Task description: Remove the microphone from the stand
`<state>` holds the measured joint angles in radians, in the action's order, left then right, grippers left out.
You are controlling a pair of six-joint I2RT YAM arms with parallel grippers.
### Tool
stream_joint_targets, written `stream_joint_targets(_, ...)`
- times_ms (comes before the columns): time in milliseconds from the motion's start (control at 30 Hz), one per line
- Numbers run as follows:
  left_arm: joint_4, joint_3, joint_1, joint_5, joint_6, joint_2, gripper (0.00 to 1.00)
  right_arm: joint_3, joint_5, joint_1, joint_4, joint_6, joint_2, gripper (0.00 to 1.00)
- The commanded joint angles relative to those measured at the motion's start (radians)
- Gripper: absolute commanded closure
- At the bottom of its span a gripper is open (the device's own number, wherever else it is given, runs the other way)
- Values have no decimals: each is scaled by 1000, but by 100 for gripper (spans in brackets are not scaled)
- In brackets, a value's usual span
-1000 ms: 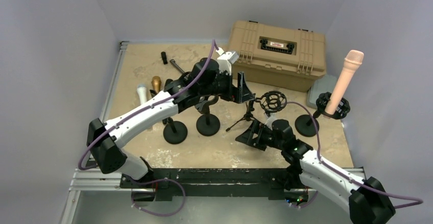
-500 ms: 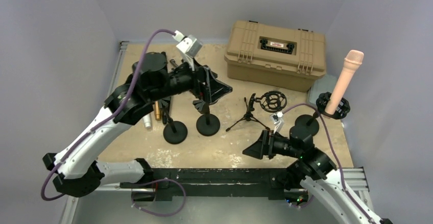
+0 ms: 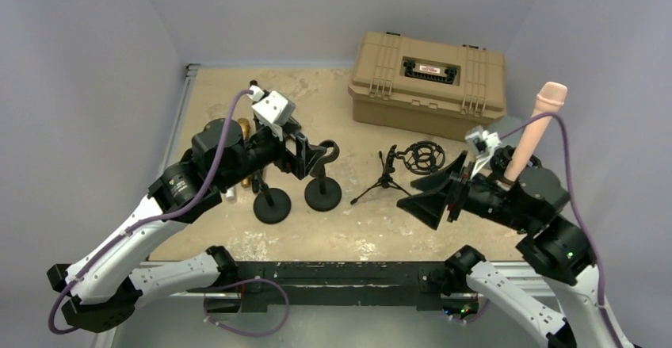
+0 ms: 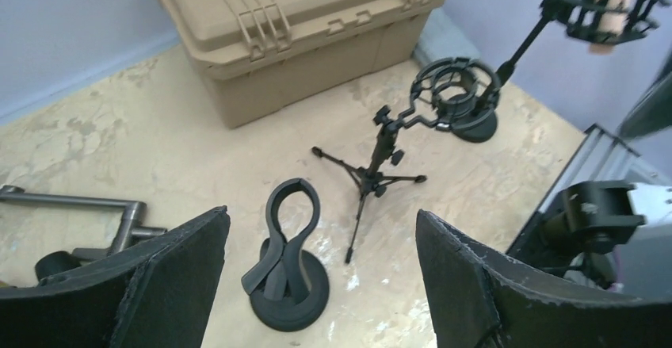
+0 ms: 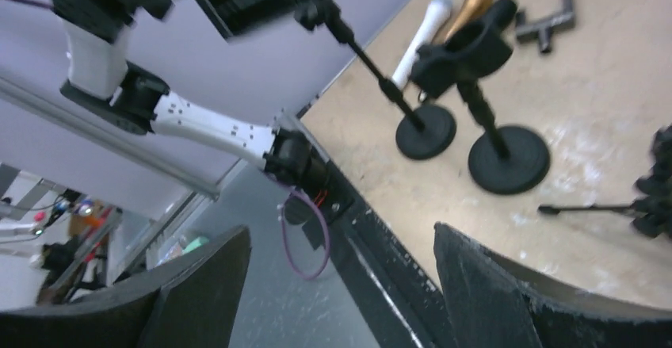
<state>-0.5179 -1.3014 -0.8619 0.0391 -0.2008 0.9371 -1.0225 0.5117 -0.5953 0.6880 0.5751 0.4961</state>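
Your left gripper (image 4: 321,217) and right gripper (image 5: 341,233) both gape empty; the microphone (image 3: 541,122) sits tilted in its stand (image 4: 604,11), untouched.

**Top external view.** Even, diffuse light from above. The tabletop (image 3: 222,98) is bright, and only faint, soft-edged shadows lie around each stand base (image 3: 322,195).

**Left wrist view.** Focus is sharp ahead of the left gripper (image 4: 321,217), where the tripod stand (image 4: 368,181) and the tan case (image 4: 317,39) show crisp edges. The fingers (image 4: 170,284) in the foreground are dark and slightly soft. The case's lines bow slightly toward the frame border.

**Right wrist view.** Motion blur runs throughout and is heaviest above and to the left of the right gripper (image 5: 341,233), across the left arm (image 5: 210,130). The room clutter (image 5: 47,237) to the lower left is out of focus and dotted with small bright spots.
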Motion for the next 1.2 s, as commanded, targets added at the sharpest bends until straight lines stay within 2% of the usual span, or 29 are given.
stream_joint_targets(0,89,58,11,40,91,-25,15,-214,-226,1,62,-115,132,16)
stream_joint_targets(67,73,59,12,48,109,-32,15,-218,-201,0,38,-141,170,16)
stream_joint_targets(200,44,58,19,149,113,-76,15,-144,-170,0,-78,-112,205,16)
stream_joint_targets(367,-18,32,19,271,20,-158,16,-69,-47,0,-268,-54,267,16)
stream_joint_targets(433,-121,-24,19,312,-43,-157,15,-55,-27,1,-313,-45,289,16)
stream_joint_targets(567,-454,-167,20,445,-189,-151,13,-19,-3,1,-377,-35,315,16)
stream_joint_targets(667,-535,-148,19,500,-275,-217,16,12,5,0,-425,-25,314,16)
stream_joint_targets(833,-573,-69,47,538,-370,-302,18,56,26,0,-487,-11,291,16)
stream_joint_targets(967,-588,-66,73,510,-462,-304,11,56,27,1,-461,-24,267,16)
stream_joint_targets(1167,-490,32,102,487,-574,-319,15,52,15,0,-447,-15,206,16)
